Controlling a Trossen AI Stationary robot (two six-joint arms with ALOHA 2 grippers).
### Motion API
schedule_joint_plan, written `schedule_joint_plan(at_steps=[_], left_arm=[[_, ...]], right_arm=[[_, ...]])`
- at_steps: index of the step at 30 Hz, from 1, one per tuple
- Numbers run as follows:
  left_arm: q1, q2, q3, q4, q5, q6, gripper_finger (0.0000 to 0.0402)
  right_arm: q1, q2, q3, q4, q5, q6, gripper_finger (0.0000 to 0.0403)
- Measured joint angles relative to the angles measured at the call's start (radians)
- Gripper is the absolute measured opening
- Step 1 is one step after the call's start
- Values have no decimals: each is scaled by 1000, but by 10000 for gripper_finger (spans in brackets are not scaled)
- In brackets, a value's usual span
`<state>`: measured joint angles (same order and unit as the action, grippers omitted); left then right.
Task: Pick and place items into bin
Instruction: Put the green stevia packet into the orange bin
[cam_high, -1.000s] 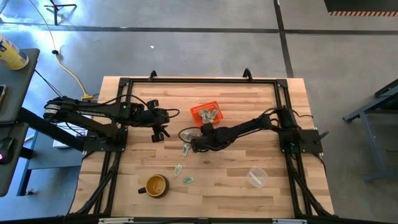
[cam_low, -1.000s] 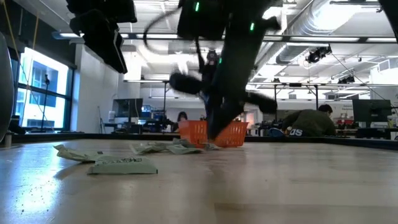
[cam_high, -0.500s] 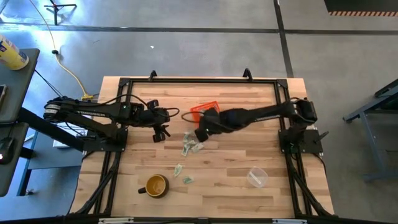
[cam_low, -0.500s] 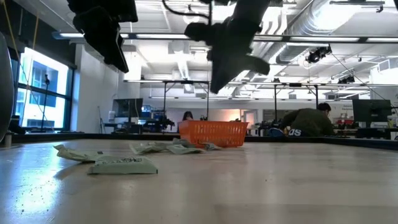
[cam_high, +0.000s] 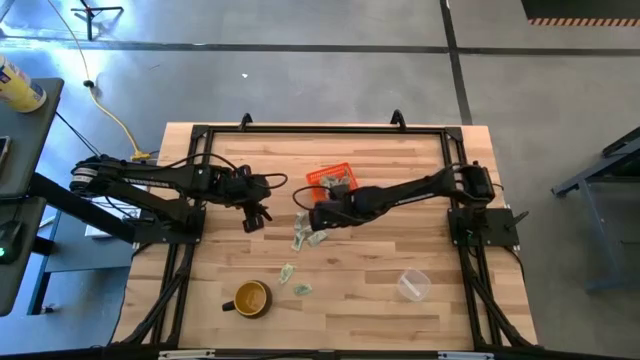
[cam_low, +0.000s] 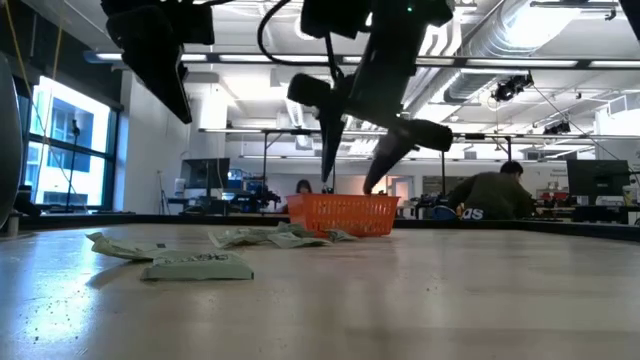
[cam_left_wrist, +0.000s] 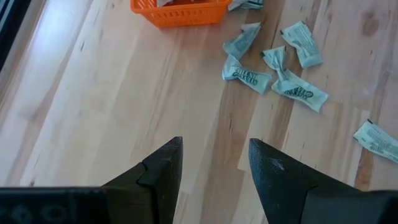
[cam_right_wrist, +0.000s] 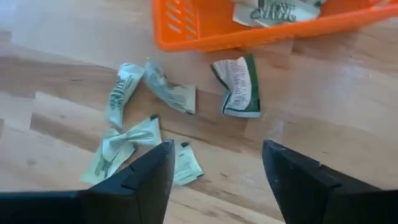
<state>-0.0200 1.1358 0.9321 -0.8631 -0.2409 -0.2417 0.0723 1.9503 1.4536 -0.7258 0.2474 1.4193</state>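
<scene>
So the bench (cam_high: 400, 250) is this big pale wood slab with a black frame round it, and both my arms reach in over it from the sides. My right pincer (cam_high: 318, 213) hangs over the middle, just beside the near corner of the bin (cam_high: 331, 180), fingers spread wide with nothing between them. In the low view it's up off the wood, above the bin (cam_low: 342, 214). My left pincer (cam_high: 253, 212) sits off to the left, well apart from the bin, also wide open and empty, hovering above bare wood.

The bin's the little orange basket toward the back of the bench, and it has a few scraps (cam_right_wrist: 273, 11) in it already. The mug (cam_high: 250, 298) sits near the front edge, left of centre, and the clear cup (cam_high: 413, 285) is over on the front right, well apart from it.

A loose bunch of scraps (cam_right_wrist: 149, 124) lies on the wood just in front of the bin, right under my right pincer, one of them almost touching the bin wall. Two more scraps (cam_high: 295, 280) sit near the mug.
</scene>
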Motion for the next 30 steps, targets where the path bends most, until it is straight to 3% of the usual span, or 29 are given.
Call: schedule_joint_plan(at_steps=[10, 30], left_arm=[[0, 0, 1, 0, -5, 78, 217], [0, 0, 1, 2, -6, 80, 217]], right_arm=[[-11, 106, 0, 7, 34, 1, 197], [-29, 171, 1, 29, 124, -123, 193]])
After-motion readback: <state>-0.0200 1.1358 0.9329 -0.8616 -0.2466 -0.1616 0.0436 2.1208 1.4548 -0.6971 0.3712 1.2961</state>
